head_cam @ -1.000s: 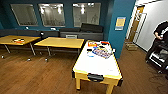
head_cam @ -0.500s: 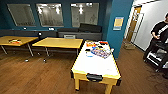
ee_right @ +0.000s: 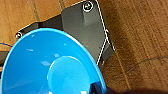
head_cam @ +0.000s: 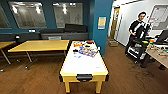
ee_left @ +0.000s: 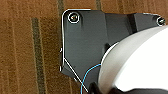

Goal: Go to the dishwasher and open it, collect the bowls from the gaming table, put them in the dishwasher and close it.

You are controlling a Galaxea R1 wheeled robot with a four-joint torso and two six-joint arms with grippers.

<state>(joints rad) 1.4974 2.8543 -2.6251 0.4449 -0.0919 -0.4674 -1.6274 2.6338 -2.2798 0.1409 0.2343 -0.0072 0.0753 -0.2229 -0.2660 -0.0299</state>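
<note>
In the right wrist view a blue bowl (ee_right: 50,70) hangs close over the wooden floor, and my right gripper (ee_right: 98,87) is shut on its rim. A white bowl (ee_left: 135,62) fills a corner of the left wrist view, also above the floor, with my left gripper (ee_left: 93,87) shut on its edge. The dishwasher is out of view.
A white-topped table with a yellow frame (head_cam: 83,75) stands straight ahead, colourful items (head_cam: 85,48) at its far end. Yellow-topped tables (head_cam: 40,45) stand to the left and a blue pillar (head_cam: 100,25) behind. At the right are a person (head_cam: 137,27), a cart (head_cam: 136,50) and a desk (head_cam: 160,53).
The whole head picture has shifted: the white-topped table sits further left and more of the right side with the person shows, so the camera has moved.
</note>
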